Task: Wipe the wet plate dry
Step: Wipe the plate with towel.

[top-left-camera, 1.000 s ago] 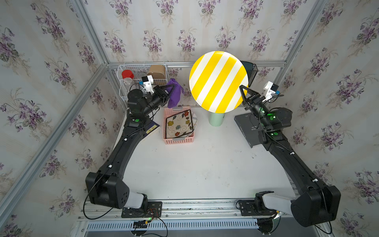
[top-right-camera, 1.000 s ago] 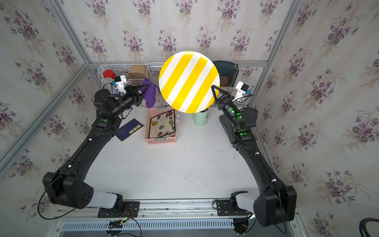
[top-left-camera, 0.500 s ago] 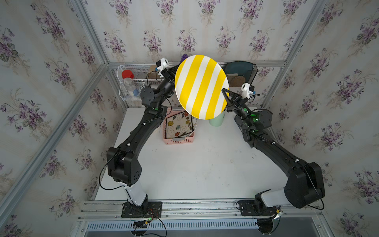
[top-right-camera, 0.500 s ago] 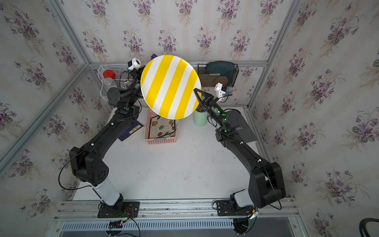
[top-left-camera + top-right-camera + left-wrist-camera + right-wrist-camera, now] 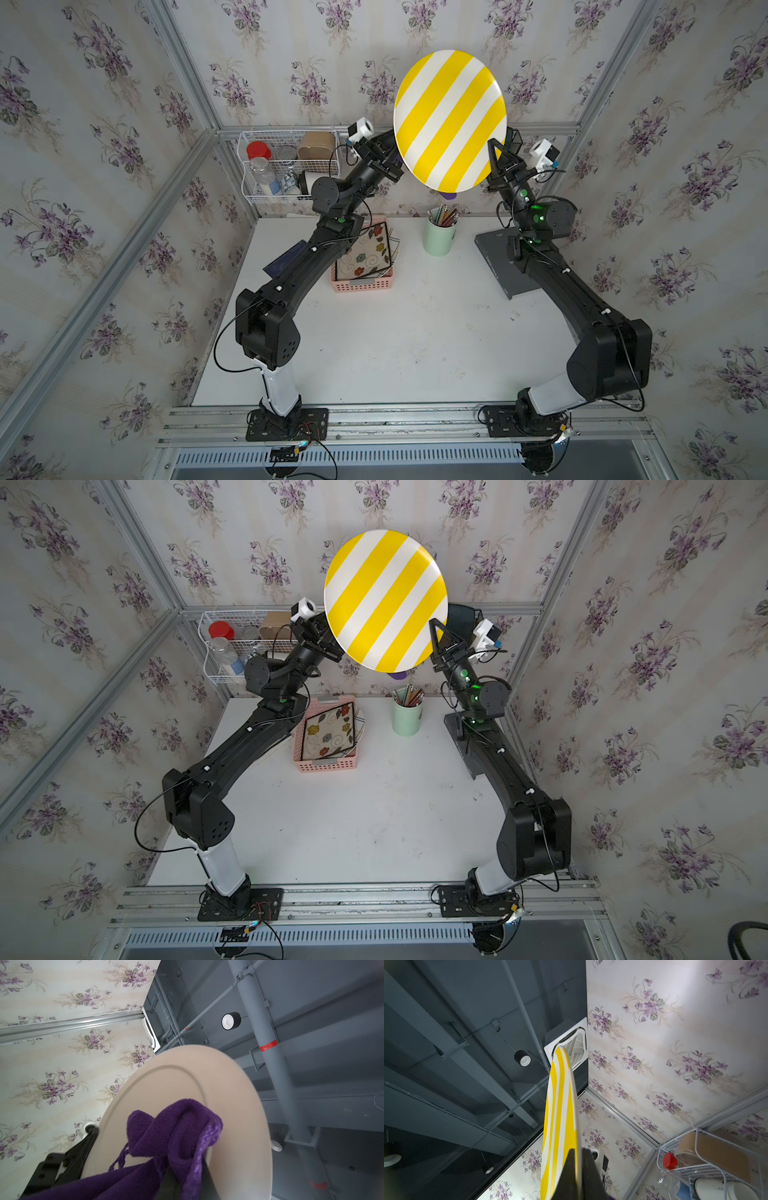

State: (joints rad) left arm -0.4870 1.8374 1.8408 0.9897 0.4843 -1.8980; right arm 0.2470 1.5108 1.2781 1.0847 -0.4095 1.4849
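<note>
A round plate (image 5: 451, 120) (image 5: 386, 600) with yellow and white stripes is held high above the back of the table, striped face toward both top views. My right gripper (image 5: 495, 146) (image 5: 435, 626) is shut on its lower right rim. In the right wrist view the plate (image 5: 560, 1115) shows edge-on, with that gripper (image 5: 578, 1159) pinching the rim. My left gripper (image 5: 187, 1169) is shut on a purple cloth (image 5: 176, 1136), which presses against the plate's pale underside (image 5: 232, 1105). In both top views the plate hides this gripper; only a scrap of the cloth (image 5: 448, 194) shows below it.
A white wire rack (image 5: 253, 137) with jars hangs at the back left. On the table stand a pink basket (image 5: 361, 284) holding a floral plate, a green cup of pencils (image 5: 439, 239), a dark flat box (image 5: 500, 266) and a blue notebook (image 5: 286, 259).
The plate swung left, then came back right and higher. My left gripper moved from left of the plate to behind it, bringing the purple cloth against the underside.
</note>
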